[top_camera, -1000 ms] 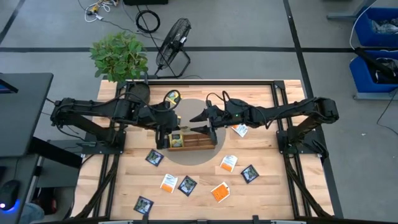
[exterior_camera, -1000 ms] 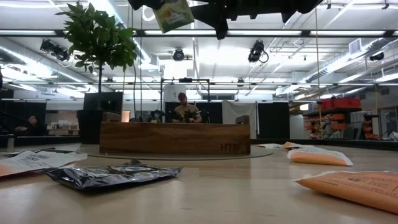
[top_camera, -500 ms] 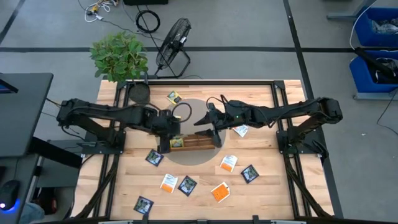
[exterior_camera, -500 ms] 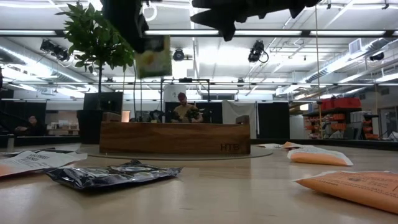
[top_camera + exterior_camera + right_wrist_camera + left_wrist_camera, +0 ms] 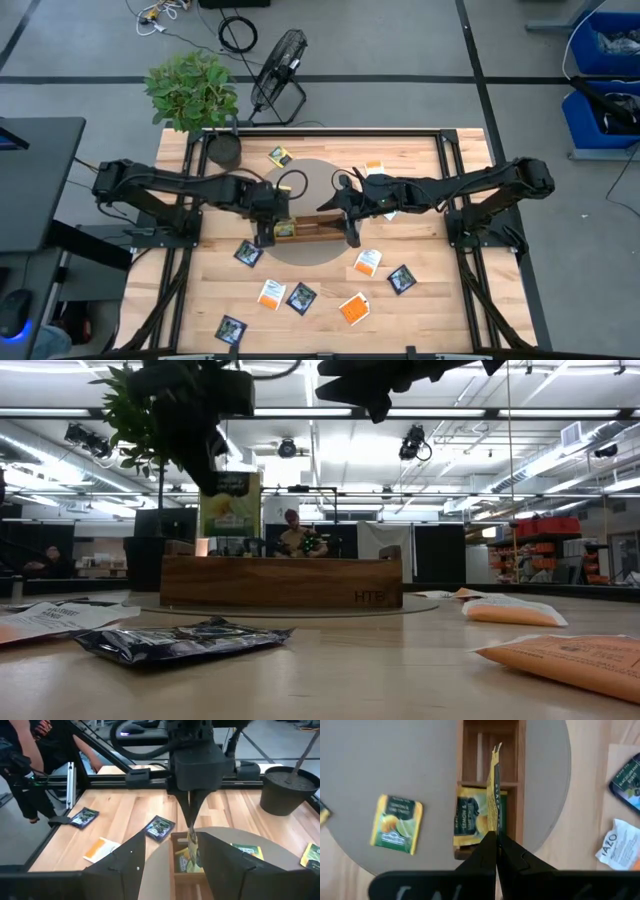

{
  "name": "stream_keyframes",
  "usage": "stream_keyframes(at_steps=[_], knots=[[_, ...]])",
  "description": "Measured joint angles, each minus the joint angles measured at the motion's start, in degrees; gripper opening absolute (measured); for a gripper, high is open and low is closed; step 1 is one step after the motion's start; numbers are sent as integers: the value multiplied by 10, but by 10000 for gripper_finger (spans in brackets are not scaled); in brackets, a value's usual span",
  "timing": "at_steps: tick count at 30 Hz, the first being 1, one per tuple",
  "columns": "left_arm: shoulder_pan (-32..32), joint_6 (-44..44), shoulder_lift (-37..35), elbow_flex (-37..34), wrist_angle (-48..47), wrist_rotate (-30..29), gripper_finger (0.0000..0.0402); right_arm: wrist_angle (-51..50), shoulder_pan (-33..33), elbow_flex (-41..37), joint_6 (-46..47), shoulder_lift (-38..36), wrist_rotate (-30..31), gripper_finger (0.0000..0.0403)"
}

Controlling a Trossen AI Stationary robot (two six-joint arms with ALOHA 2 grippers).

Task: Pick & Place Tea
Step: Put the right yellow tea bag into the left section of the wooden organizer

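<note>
A yellow-green tea sachet (image 5: 228, 507) hangs upright just above the left end of the long wooden tray (image 5: 300, 582), with my left gripper (image 5: 496, 838) shut on it from above. Another yellow-green sachet (image 5: 474, 817) lies in the tray compartment below it. A third (image 5: 396, 824) lies flat on the grey round mat (image 5: 312, 180). My right gripper (image 5: 172, 870) stands open over the tray's right end (image 5: 342, 228), high above the table, with nothing between its fingers. My left gripper pinches the sachet's top edge (image 5: 493, 827) between its two fingertips. The fingers come steeply from above, pointing down. The sachet hangs below them, upright and edge-on in the left wrist view, clear of the tray.
Loose navy (image 5: 248, 253) and orange-and-white (image 5: 368, 262) sachets lie scattered on the wood toward the near edge. More lie at the far side (image 5: 375, 168). A potted plant (image 5: 190, 90) stands at the far left corner.
My left gripper has come down toward the tray's left end, tipping steeper, still shut on the yellow-green sachet. The sachet has sunk from high up to just above the tray and now hangs upright. My right gripper has shifted slightly over the tray and stays open.
</note>
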Motion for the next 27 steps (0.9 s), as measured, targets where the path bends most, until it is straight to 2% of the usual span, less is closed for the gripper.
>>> stream_keyframes(at_steps=[15, 27], knots=[[16, -6, 0, -64, 59, 5, 2, 0, 1, 0, 5, 0, 5, 191], [17, 5, 0, -87, 82, 38, 2, 0, 1, 0, 9, 0, 13, 191]])
